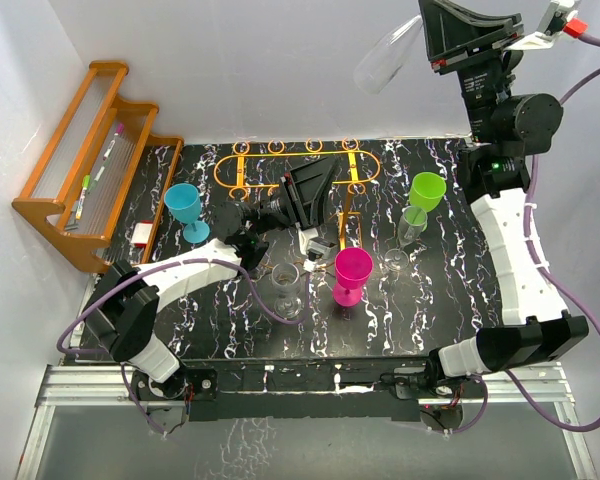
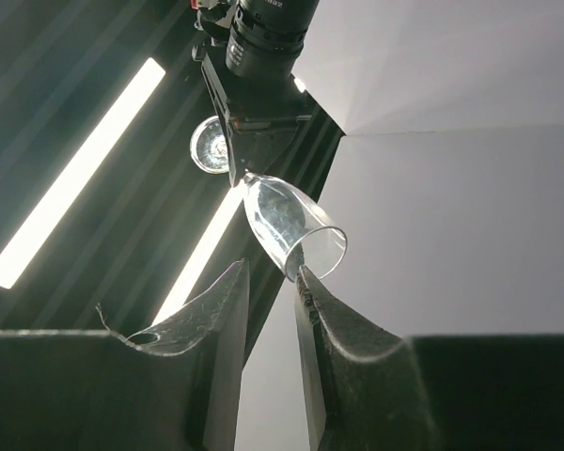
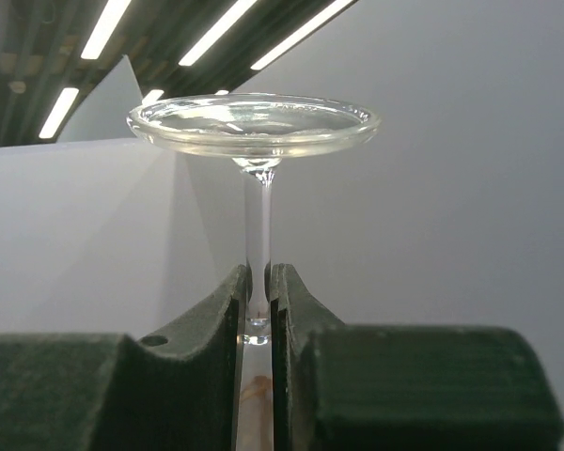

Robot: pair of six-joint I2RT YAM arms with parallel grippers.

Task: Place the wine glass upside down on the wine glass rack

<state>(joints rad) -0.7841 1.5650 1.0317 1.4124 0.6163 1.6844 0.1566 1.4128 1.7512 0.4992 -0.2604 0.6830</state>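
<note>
Clear stemmed wine glass (image 1: 385, 55) is way up in the air, well apart from the thin orange wire rack (image 1: 290, 168)

Right gripper (image 3: 260, 277) has its fingers clamped tight on the stem just by the bowl, so I'd call this the carry-and-flip step. Next move, I reckon: bring it down foot-up and slide the stem into a slotted rail without clipping the pink goblet (image 1: 352, 270) or green goblet (image 1: 427, 190) nearby. Top view shows the rack's spot on the black marbled table (image 1: 450, 290), but only the bowl poking out. Right wrist cam shows the pinch and the round foot, no rack. Left wrist cam looks up and catches the bowl tilted, mouth pointing down. The left gripper (image 2: 271, 277) has its fingers a narrow gap apart, holding nothing as far as I can tell.
</note>
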